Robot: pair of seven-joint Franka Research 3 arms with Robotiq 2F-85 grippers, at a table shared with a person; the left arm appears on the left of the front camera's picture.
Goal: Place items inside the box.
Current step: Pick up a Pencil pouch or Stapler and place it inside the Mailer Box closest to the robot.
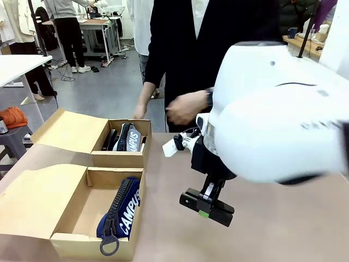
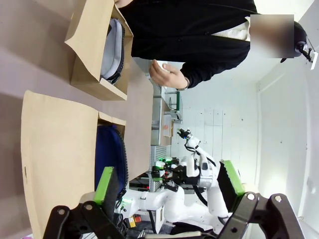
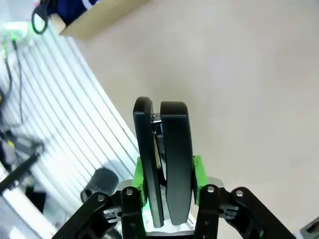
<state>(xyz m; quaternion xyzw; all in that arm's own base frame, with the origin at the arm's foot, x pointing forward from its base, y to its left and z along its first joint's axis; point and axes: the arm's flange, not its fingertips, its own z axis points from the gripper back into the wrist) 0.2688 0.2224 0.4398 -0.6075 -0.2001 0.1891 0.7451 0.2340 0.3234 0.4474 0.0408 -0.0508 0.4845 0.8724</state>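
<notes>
The main risk, as I judge it, is the black stapler (image 1: 221, 214) twisting or slipping on the way over. The right claw (image 1: 204, 210) is clamped on it with a green pad against each flat side, and most of the stapler's length sticks out past the pads, so a knock could lever it loose. It hangs well above bare table (image 1: 163, 229), to the right of the near cardboard box (image 1: 92, 245) and apart from it. To get inside it must clear that box's right wall, and a low pass would catch the cardboard and shove the box. The navy CAMPUS pouch (image 1: 126, 207) lies along that same wall, so a short drop would land on the pouch, not the box floor. The person's hand (image 1: 185, 107) hovers at the far table edge, near the far box (image 1: 120, 158) with its grey pouch (image 1: 130, 136); a swing that way could meet it.

The right arm reaches in over the table, wrist bent down, the stapler lying roughly level. The left claw (image 2: 167, 174) has its jaws wide apart with nothing between them, looking along the table past both boxes
</notes>
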